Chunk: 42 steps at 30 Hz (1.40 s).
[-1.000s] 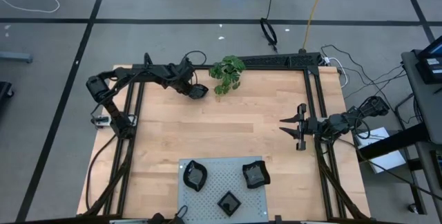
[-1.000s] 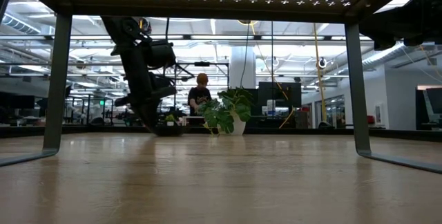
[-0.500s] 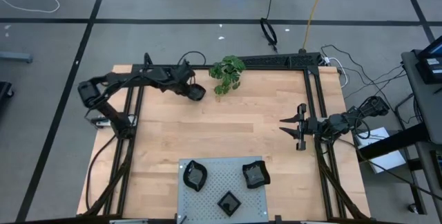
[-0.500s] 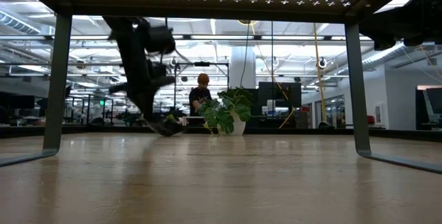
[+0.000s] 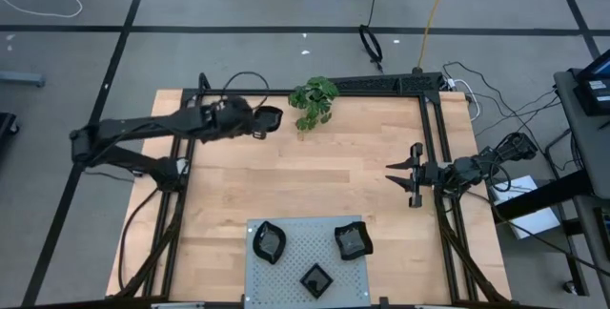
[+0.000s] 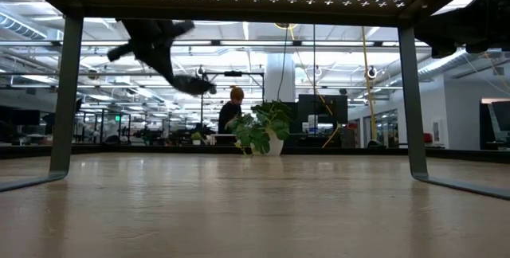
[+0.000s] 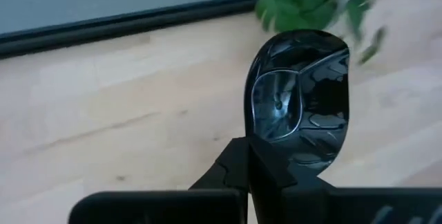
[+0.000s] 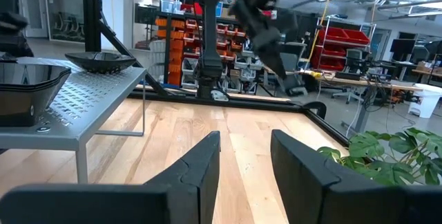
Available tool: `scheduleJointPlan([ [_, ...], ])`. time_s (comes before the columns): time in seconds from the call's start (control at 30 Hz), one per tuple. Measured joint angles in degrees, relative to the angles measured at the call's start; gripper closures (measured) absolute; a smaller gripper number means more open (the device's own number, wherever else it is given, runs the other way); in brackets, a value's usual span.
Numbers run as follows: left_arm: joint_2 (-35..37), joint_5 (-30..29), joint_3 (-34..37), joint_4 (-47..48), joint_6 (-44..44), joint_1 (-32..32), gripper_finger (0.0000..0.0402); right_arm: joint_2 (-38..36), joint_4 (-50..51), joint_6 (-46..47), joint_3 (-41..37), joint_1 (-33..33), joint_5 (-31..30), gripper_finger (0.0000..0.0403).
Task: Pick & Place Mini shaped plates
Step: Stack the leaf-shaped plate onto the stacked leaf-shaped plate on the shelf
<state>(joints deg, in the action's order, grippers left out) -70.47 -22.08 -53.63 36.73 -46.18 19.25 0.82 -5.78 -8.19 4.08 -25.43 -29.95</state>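
Pointing toward the plant (image 5: pixel 314 102), a plate (image 7: pixel 298 99) sits clamped in the left end effector (image 5: pixel 255 123).

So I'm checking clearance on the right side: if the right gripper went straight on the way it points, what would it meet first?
The right gripper points left across bare table. The way looks free there; the left arm's base stands at the far edge, though depth is unclear.

A green leafy plant (image 5: pixel 314 102) in a white pot stands at the far edge of the light wooden table (image 5: pixel 315 185). A grey perforated metal panel (image 5: pixel 305 252) on legs sits at the near edge. Beyond the table a person (image 6: pixel 233 108) sits in the room
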Motion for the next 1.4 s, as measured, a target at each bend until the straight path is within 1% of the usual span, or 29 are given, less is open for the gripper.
scheduleJointPlan([
  [0.2, 5.84, -6.52, 0.00, 2.22, -12.82, -9.28, 0.0400, 0.00, 0.02, 0.01, -0.01, 0.00, 0.00, 0.0284],
  [0.37, 6.79, -7.62, -0.02, 1.94, -28.63, -17.67, 0.0400, 0.00, 0.02, 0.01, 0.00, -0.01, 0.01, 0.0284],
  [0.47, 6.88, -8.09, -0.02, -1.28, -37.08, -22.31, 0.0400, 0.00, 0.00, 0.01, -0.01, -0.01, 0.00, 0.0284],
  [0.6, 6.85, -11.20, -0.02, -7.18, -38.66, -28.46, 0.0400, 0.00, 0.02, 0.01, -0.02, 0.00, 0.02, 0.0284],
  [0.7, 6.84, -14.45, -0.02, -8.67, -38.66, -34.09, 0.0400, 0.00, 0.00, 0.01, 0.00, -0.02, 0.00, 0.0284],
  [0.77, 6.54, -18.35, -0.02, -9.48, -39.74, -38.16, 0.0400, 0.00, 0.01, 0.01, -0.01, -0.02, 0.00, 0.0284],
  [0.8, 6.30, -21.11, -0.02, -10.06, -41.76, -40.35, 0.0400, 0.00, 0.00, 0.00, 0.00, 0.00, 0.00, 0.0284],
  [1.0, 3.09, -42.42, -0.02, -13.34, -49.18, -55.14, 0.0401, 0.01, 0.00, 0.01, -0.01, -0.01, 0.00, 0.0284],
  [1.07, 1.04, -46.96, -0.02, -14.03, -53.77, -58.56, 0.0401, 0.00, 0.00, 0.01, 0.00, 0.00, 0.00, 0.0284],
  [1.1, -0.04, -48.27, -0.02, -14.42, -56.60, -59.66, 0.0401, 0.01, 0.00, 0.00, 0.00, -0.01, 0.00, 0.0284],
  [1.17, -2.44, -49.02, -0.02, -14.70, -63.55, -61.17, 0.0401, 0.00, 0.00, -0.01, -0.02, -0.01, 0.00, 0.0284],
  [1.23, -4.76, -48.47, -0.02, -15.25, -69.82, -62.03, 0.0401, 0.00, 0.01, 0.00, -0.01, -0.02, 0.01, 0.0284],
  [1.3, -6.83, -47.82, -0.71, -15.85, -74.10, -62.53, 0.0401, 0.01, 0.01, 0.01, -0.02, -0.01, 0.02, 0.0284],
  [1.4, -9.61, -45.74, -3.98, -14.74, -79.30, -63.28, 0.0401, 0.00, 0.00, 0.00, 0.00, -0.01, 0.01, 0.0284],
])
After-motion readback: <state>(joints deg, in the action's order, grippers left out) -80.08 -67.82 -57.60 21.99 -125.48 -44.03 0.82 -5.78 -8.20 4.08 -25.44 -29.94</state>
